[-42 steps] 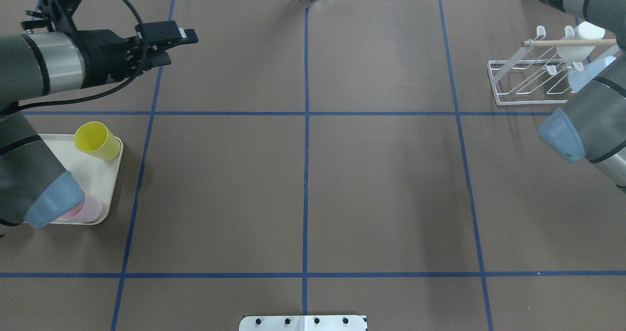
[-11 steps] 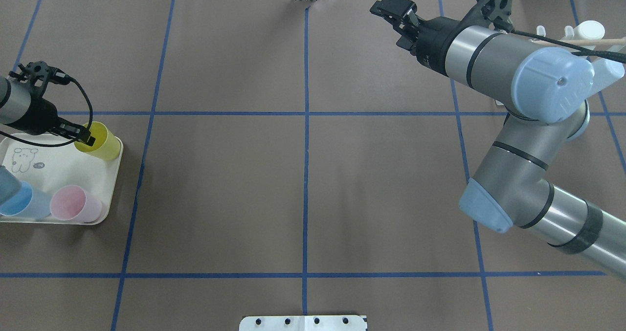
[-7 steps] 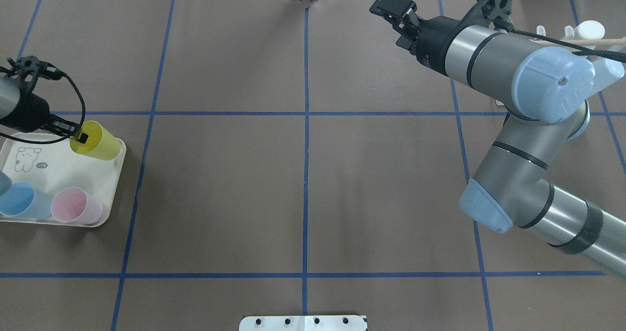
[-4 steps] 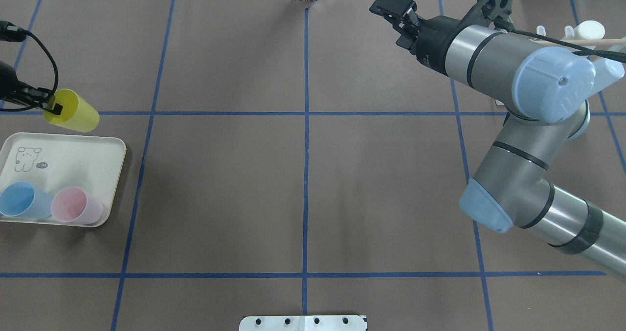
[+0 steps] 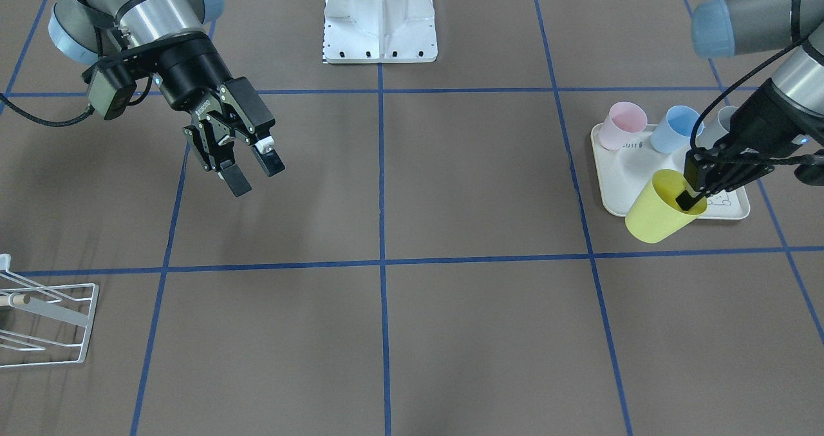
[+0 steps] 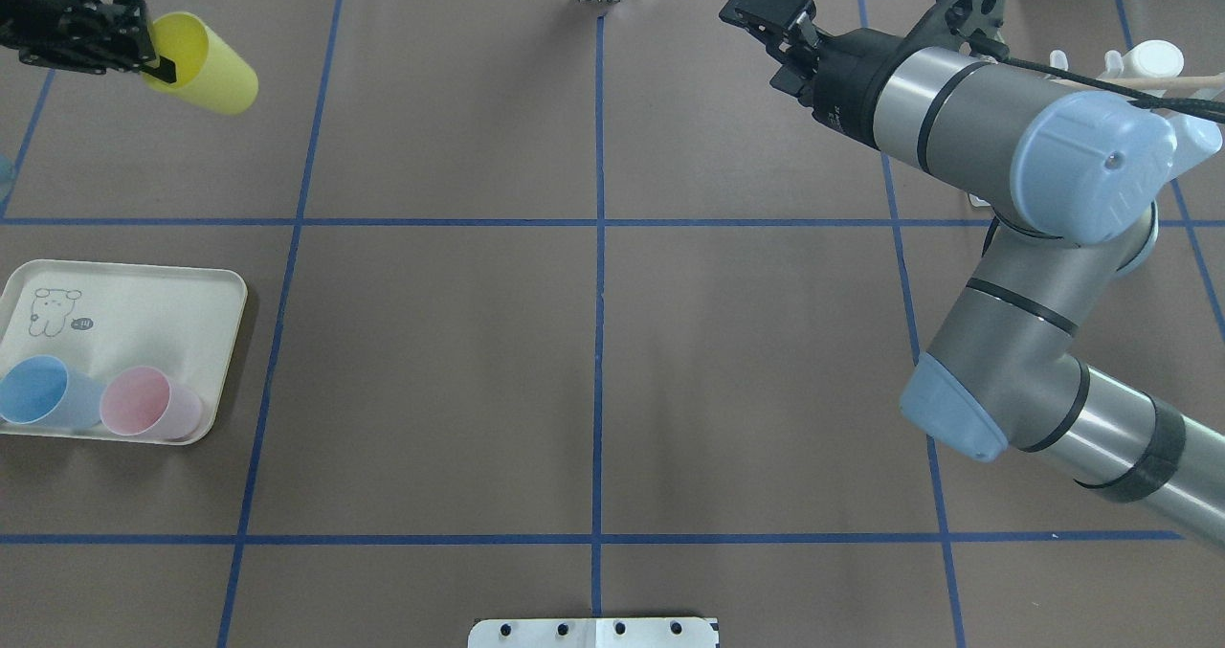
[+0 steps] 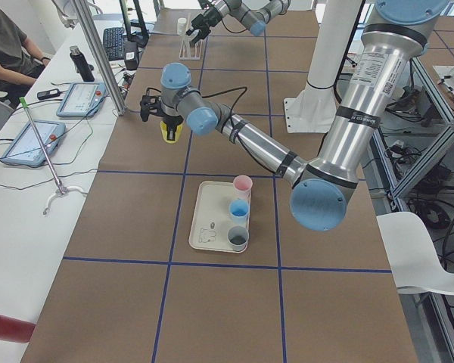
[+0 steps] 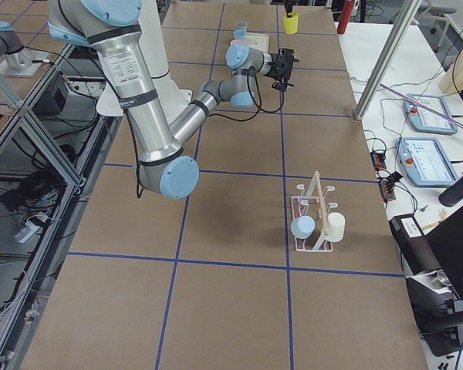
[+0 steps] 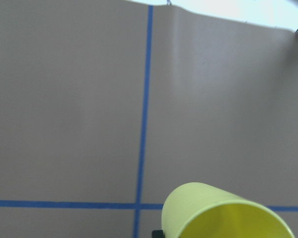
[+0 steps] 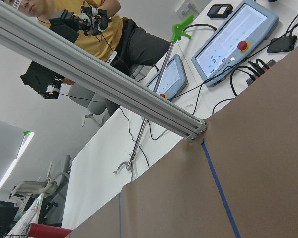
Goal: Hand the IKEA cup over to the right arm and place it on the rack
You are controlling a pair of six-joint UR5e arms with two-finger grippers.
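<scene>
Cup (image 6: 206,52), yellow, tilted in mid-air beyond tray (image 6: 144,294), L gripper (image 6: 158,59) clamped on its rim, one finger inside. R gripper (image 5: 256,175) hangs w/ jaws apart, holding nothing, well apart from cup. Rack (image 8: 320,202) stands at far R side; tray holds pink cup (image 6: 144,401) & blue cup (image 6: 38,390)

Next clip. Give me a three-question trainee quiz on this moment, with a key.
1. True or false: the left end effector grips the tapered yellow plastic cup by its rim.
2. The right end effector is: A open and empty; B shut on a cup; C shut, empty.
3. Fill in: the cream bear-print tray holds ___ cups.
Key: 1 true; 2 A; 3 three (pink cup, blue cup, grey cup).
</scene>
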